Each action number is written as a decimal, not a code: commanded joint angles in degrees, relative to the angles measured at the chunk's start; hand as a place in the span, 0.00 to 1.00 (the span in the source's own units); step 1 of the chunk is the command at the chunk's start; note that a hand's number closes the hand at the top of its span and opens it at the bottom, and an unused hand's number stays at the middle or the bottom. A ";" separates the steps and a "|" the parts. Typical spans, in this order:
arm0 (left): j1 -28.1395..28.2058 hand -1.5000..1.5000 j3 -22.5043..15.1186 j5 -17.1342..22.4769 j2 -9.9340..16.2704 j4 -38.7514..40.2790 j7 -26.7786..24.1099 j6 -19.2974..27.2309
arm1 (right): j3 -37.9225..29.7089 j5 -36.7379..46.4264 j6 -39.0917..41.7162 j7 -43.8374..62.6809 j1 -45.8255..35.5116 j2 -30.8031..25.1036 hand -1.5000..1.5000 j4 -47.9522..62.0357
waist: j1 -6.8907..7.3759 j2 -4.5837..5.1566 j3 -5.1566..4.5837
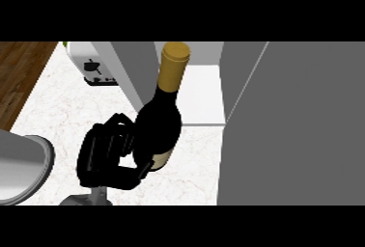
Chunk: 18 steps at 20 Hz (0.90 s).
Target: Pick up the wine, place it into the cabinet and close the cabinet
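The wine bottle (161, 118) is dark glass with a gold foil neck and a pale label near its base. It is tilted, with its neck pointing away from me towards the open cabinet (203, 96). My left hand (103, 154) is shut on the bottle's lower body from the left, and its thumb wraps under the label. The bottle is held above the white counter (64, 111), in front of the cabinet's pale inner shelf. One cabinet door (299, 125) stands open at the right, a large grey panel. The other door (135, 72) stands open at the left. My right hand does not show.
A white toaster (92, 67) stands on the counter at the back left. A large grey rounded shape (21, 169) fills the lower left edge. Wooden floor (21, 72) lies beyond the counter's left edge.
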 commanded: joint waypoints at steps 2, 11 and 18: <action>-5.20 1.00 0.13 -1.34 -0.13 1.03 1.80 4.12 | -0.89 -0.23 1.25 -1.43 3.15 -0.38 0.00 -1.32 | -0.04 -0.03 0.00; -20.08 1.00 -2.56 -4.81 -0.14 19.46 -4.42 11.95 | 2.77 2.92 -0.39 -0.27 2.92 1.14 0.00 -2.95 | -0.43 0.06 -0.02; -25.07 1.00 -11.07 -1.20 -0.14 27.35 -8.36 21.10 | 1.24 1.73 -1.03 2.30 -0.66 0.03 0.00 -2.18 | -0.56 0.10 -0.03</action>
